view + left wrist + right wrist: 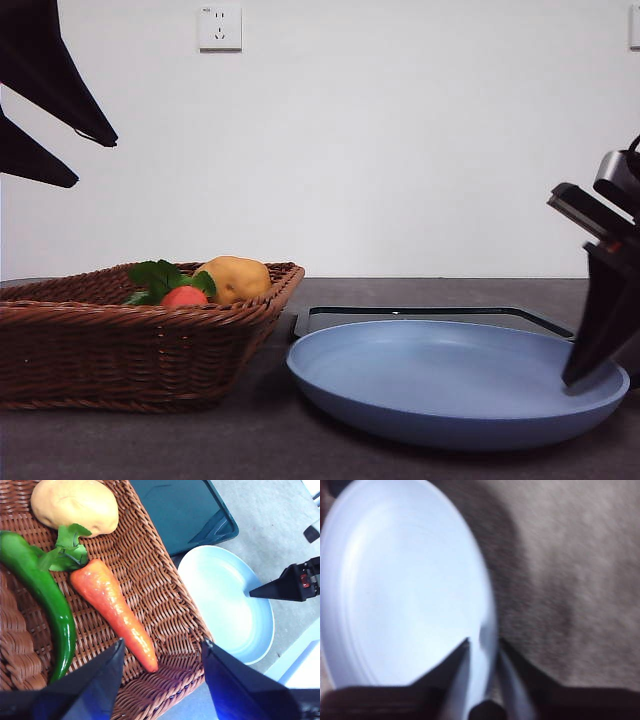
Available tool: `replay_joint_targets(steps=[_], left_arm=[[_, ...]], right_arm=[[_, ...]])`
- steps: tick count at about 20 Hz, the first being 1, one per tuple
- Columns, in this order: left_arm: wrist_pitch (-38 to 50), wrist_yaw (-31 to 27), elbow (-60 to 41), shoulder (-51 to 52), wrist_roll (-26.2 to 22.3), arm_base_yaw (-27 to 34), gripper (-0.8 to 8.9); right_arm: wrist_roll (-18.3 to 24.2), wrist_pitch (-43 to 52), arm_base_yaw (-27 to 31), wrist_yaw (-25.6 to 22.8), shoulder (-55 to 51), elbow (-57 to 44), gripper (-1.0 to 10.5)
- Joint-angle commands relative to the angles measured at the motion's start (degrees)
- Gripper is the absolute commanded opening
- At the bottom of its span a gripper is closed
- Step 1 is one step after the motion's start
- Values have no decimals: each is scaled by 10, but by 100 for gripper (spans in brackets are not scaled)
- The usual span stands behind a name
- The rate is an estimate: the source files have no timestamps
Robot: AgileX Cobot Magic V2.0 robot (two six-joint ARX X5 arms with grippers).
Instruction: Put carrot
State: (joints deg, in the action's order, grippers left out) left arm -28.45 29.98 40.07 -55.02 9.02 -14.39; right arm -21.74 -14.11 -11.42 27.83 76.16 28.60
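A dark grey tabletop (450, 295) runs back to a plain white wall (400, 140) that carries a white socket (220, 27) high up.

On one side of the tabletop stands a brown wicker basket (90, 350). In it lie three things: the carrot (112, 611), orange-red with green leaves at its thick end, lying flat near the middle of the basket floor with its thin tip toward the rim on the plate's side; a yellow-brown potato (75, 505) just beyond the carrot's leaves; and a long green pepper (42, 592) curving alongside the carrot, its stem end beside the leaves.

Beside the basket sits a pale blue plate (440, 385), with nothing on it, and behind the plate lies a dark flat tray (430, 316).

The left gripper (160, 655) hangs above the basket, jaws about half open and holding nothing, the carrot's thin tip below and between them. The right gripper (482, 647) is down at the plate's far edge from the basket, its jaws set either side of the rim with only a narrow gap between them; the blurred right wrist view does not settle whether they pinch the rim.
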Motion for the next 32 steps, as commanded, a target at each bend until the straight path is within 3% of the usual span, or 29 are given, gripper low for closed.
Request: replay_joint_targets(steps=[1, 5, 7, 11, 15, 23, 27, 28, 30, 32], left_arm=[[6, -1, 7, -3, 0, -3, 273], [25, 0, 7, -3, 25, -12, 389], [49, -2, 7, -3, 43, -30, 389], [76, -78, 7, -35, 75, -86, 389], [82, -135, 22, -118, 93, -123, 389], [0, -229, 146, -319, 98, -139, 388], [7, -231, 185, -382, 99, -142, 387], [7, -242, 185, -386, 99, -142, 360], [7, -240, 185, -386, 84, -142, 209], [9, -240, 185, -387, 59, -142, 191]], right_arm=[[-15, 3, -2, -16, 3, 8, 3], [-20, -20, -2, -27, -30, 8, 3], [-20, -51, -2, -29, -63, 8, 4], [-8, -126, -2, -79, -150, 8, 4], [1, -180, -2, -131, -232, 8, 4], [3, -196, -2, -132, -291, 8, 3], [4, -196, -2, -132, -291, 8, 3], [4, -196, -2, -132, -291, 8, 4], [4, -194, -2, -132, -291, 8, 4], [4, -194, -2, -132, -291, 8, 4]])
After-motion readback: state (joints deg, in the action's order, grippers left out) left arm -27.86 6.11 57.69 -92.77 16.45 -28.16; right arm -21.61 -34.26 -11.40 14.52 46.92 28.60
